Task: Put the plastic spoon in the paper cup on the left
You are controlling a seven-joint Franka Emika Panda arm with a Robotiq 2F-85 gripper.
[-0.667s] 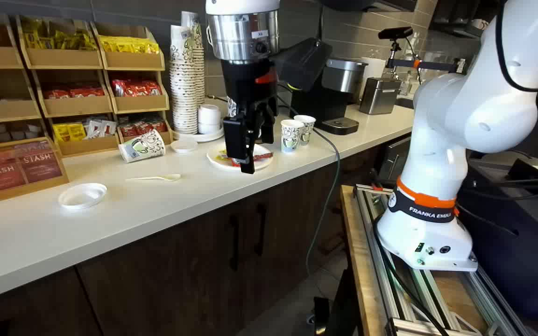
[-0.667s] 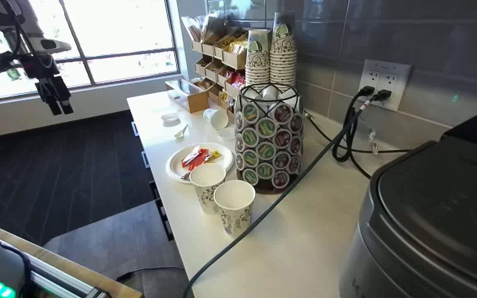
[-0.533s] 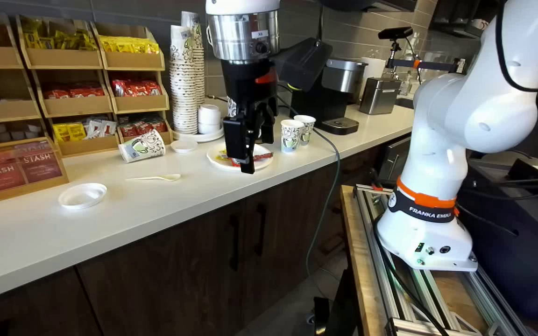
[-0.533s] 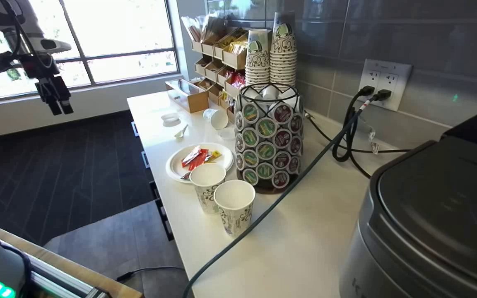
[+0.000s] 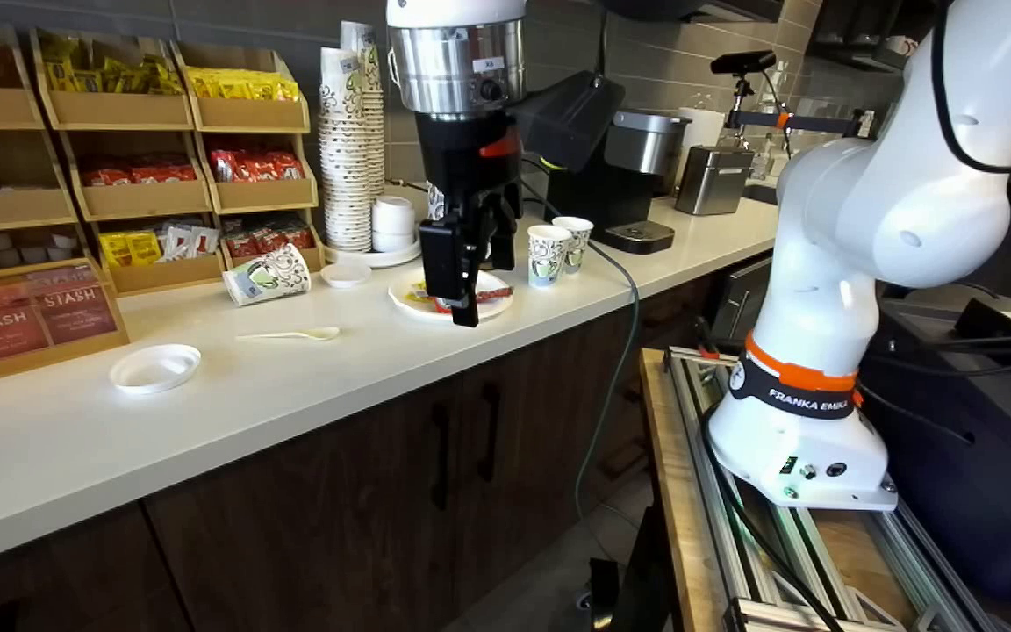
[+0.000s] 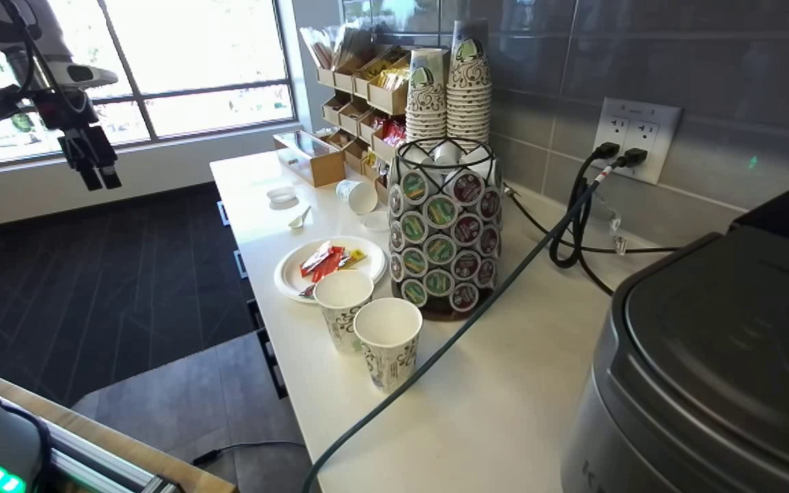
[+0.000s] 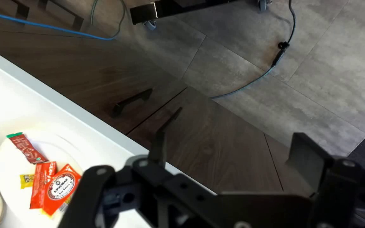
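Observation:
The pale plastic spoon (image 5: 299,334) lies flat on the counter and also shows in an exterior view (image 6: 301,218). It is out of the wrist view. A patterned paper cup (image 5: 267,275) lies on its side behind the spoon; it also shows in an exterior view (image 6: 357,196). Two more paper cups stand upright side by side, one nearer the counter's front edge (image 6: 344,308) and one beside it (image 6: 389,342). My gripper (image 5: 481,294) hangs above and in front of the counter, apart from everything. In the wrist view the fingers (image 7: 233,152) are wide apart with nothing between them.
A white plate (image 6: 285,277) with condiment packets sits between spoon and upright cups. A pod rack (image 6: 446,233), stacked cups (image 5: 345,158) and packet shelves (image 5: 137,189) stand at the back. A white lid (image 5: 154,367) lies left of the spoon. A cable (image 6: 449,342) crosses the counter.

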